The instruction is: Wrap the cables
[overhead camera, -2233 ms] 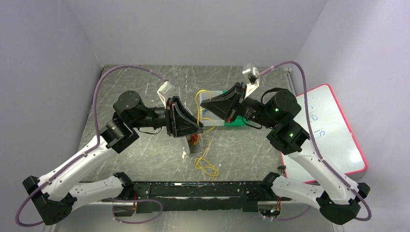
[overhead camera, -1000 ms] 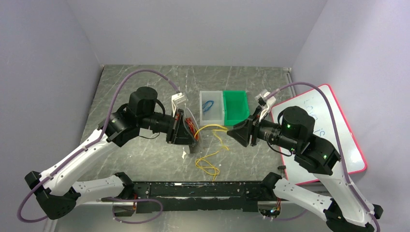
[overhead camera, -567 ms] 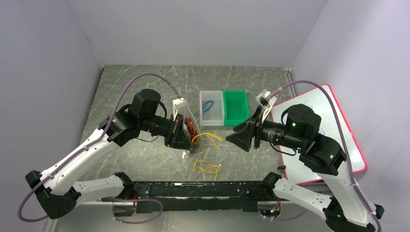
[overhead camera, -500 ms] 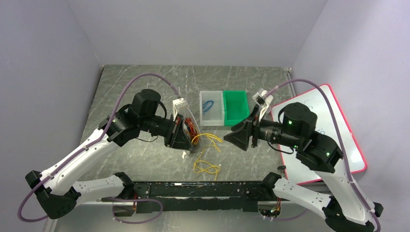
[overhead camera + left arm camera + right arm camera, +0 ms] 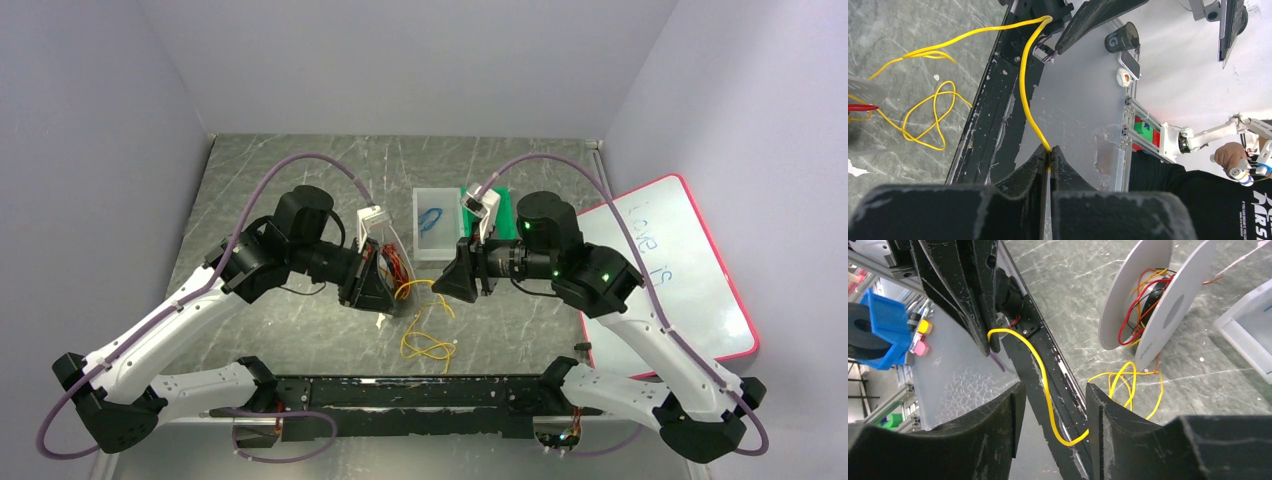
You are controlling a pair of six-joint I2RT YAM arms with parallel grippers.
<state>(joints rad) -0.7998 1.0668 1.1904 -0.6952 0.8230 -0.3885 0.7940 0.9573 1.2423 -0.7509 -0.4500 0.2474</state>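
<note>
A yellow cable [image 5: 424,346] lies in loose loops on the table and rises to my left gripper [image 5: 397,289], which is shut on it. The left wrist view shows the cable [image 5: 1027,95] pinched at the closed tips [image 5: 1050,150]. The cable runs from a white spool [image 5: 393,262] wound with red and orange wires, seen upright in the right wrist view [image 5: 1148,305]. My right gripper [image 5: 437,285] is open and faces the left one closely. The yellow cable [image 5: 1042,371] hangs in a loop between its fingers [image 5: 1053,390] and touches the right finger.
A clear bin [image 5: 437,238] holding a small blue wire coil stands behind the grippers. A green bin [image 5: 506,203] beside it is partly hidden by the right arm. A red-framed whiteboard [image 5: 690,270] lies at the right. The black base rail [image 5: 420,392] runs along the near edge.
My right gripper let go of the stretched yellow cable, which slackened onto the table. It then swung left, close to the left gripper. The left gripper has closed on the cable.
</note>
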